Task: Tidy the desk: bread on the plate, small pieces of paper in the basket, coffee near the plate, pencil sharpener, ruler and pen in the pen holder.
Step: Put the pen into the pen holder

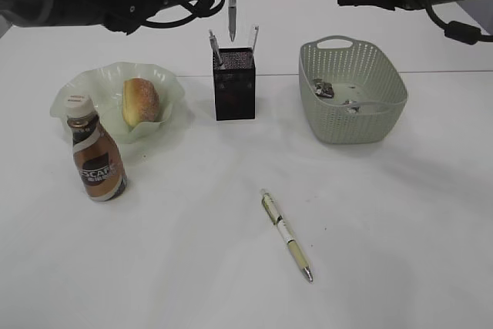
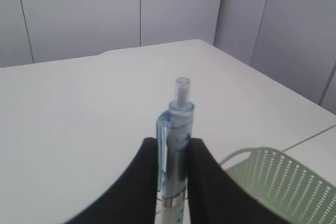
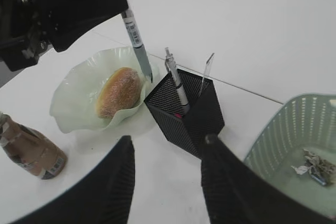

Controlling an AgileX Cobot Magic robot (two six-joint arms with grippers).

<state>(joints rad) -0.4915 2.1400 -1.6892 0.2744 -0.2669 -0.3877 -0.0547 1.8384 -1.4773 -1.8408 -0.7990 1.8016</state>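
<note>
On the white desk [image 1: 231,267], the left tool [image 2: 176,150] pinches a light, stiff, slick blue pen [image 1: 232,13] mid-barrel, tip down just above the pen holder [image 1: 234,82], while the right tool [image 3: 168,145] hangs half open, empty, at the basket's [image 1: 353,90] twelve o'clock.

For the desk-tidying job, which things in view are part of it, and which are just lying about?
Part of the job: bread on plate; coffee bottle; basket with paper scraps; pen holder; blue pen in left gripper; pen on table.

Lying about: nothing else visible.
</note>
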